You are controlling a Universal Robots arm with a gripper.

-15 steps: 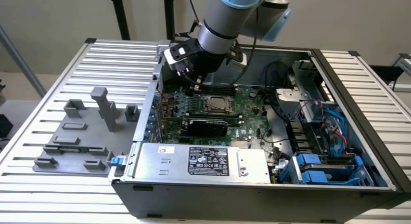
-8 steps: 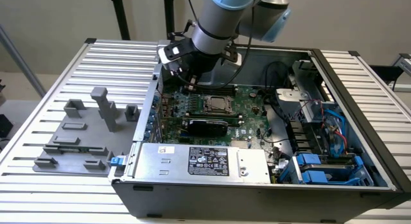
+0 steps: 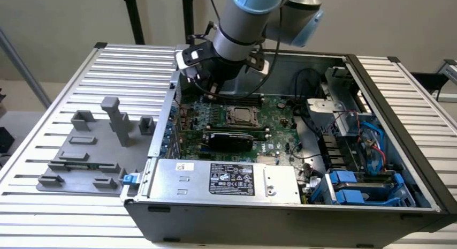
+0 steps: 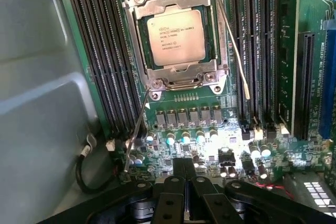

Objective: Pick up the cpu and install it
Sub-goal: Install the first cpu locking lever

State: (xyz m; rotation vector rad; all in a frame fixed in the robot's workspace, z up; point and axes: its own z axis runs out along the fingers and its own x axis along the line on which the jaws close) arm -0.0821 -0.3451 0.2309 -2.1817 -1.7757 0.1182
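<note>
On a ribbed metal bench (image 3: 107, 61), before a plain pale wall (image 3: 64, 19), an open computer case (image 3: 286, 219) lay on its side. A grey fixture block (image 3: 75, 159) stood beside it, on the exterior view's left. The arm (image 3: 239, 32) reached down into the case over the motherboard (image 4: 157, 129). The cpu (image 4: 175, 31) sat in its socket, bordered by a metal retention frame (image 4: 181, 76). The fingers (image 4: 169, 200) were drawn together and held nothing. They stood apart from the cpu, over the capacitor row beside the socket.
</note>
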